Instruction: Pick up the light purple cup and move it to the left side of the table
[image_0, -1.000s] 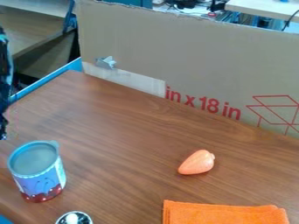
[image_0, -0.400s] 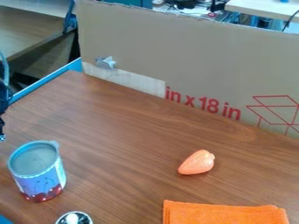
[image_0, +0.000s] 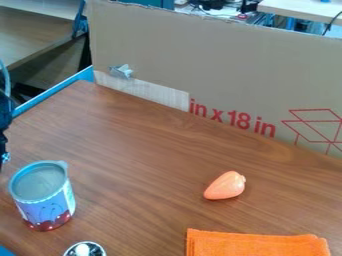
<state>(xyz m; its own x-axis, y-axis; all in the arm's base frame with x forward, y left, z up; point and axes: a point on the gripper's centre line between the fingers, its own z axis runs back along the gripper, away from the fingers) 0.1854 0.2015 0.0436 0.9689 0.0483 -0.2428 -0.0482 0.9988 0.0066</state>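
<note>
Shows bright orange on the cloth (image_0: 257, 243), peach on the toy vegetable (image_0: 226, 186), blue above dark red on the can (image_0: 45, 205), brown grain across the tabletop (image_0: 143, 160).

1 cardboard panel (image_0: 220, 65) | brown wood-grain tabletop (image_0: 147, 150) | pale desk (image_0: 304, 9) behind

The black arm shows at the left edge of the frame, mostly cut off, its gripper (image_0: 4, 156) hanging downward around mid-height, partly out of frame.

Red lettering (image_0: 240, 120) "in x 18 in" on the cardboard (image_0: 220, 65)
</note>
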